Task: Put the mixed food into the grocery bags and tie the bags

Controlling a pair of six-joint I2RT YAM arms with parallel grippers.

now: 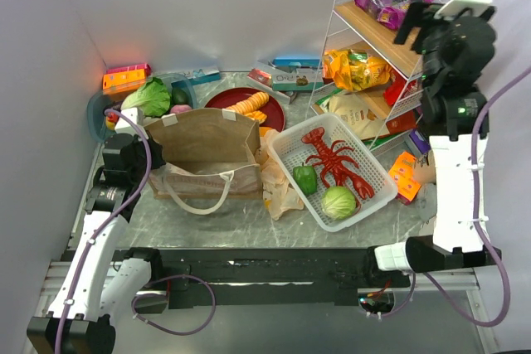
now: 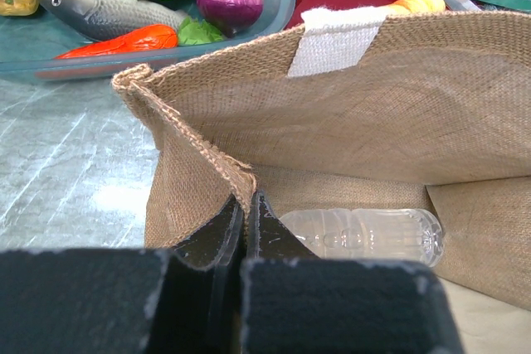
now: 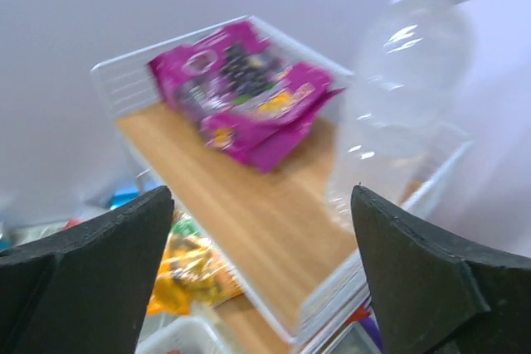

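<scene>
Brown bag (image 1: 203, 151) stands upright on the desk (image 1: 249, 225) in front of my left arm. Its mouth is open and a beige loop handle (image 1: 199, 196) hangs down its near side. My left tool (image 2: 246, 203) is clenched on the bag's left rim, with the woven edge pinched between the closed fingers.

Far to the right of the bag rises the white wire rack (image 1: 383, 37), taller than the bag. My right tool (image 3: 261, 205) is up there, well apart from the bag. It is released, its fingers spread wide with nothing between them.

To the right of the bag sits the white basket (image 1: 369, 159), set at an angle. The thin tan plastic bag (image 1: 278, 184) lies crumpled against the brown bag's right side. Behind the bag are a teal tray (image 2: 274, 14) and a red plate (image 1: 236, 101).

A leafy lettuce (image 1: 149, 97) lies behind the bag's left corner. A red lobster (image 1: 332, 163), a pale cabbage (image 1: 338, 202) and a green pepper (image 1: 305, 179) lie off the bag's right, in the basket.

High and far right of the bag are purple snack packets (image 3: 241, 89), an upright clear bottle (image 3: 406, 80) that shows blurred, and lower down orange packets (image 1: 355, 68).

Inside the bag, on its bottom, a second clear bottle (image 2: 361, 234) lies on its side.
</scene>
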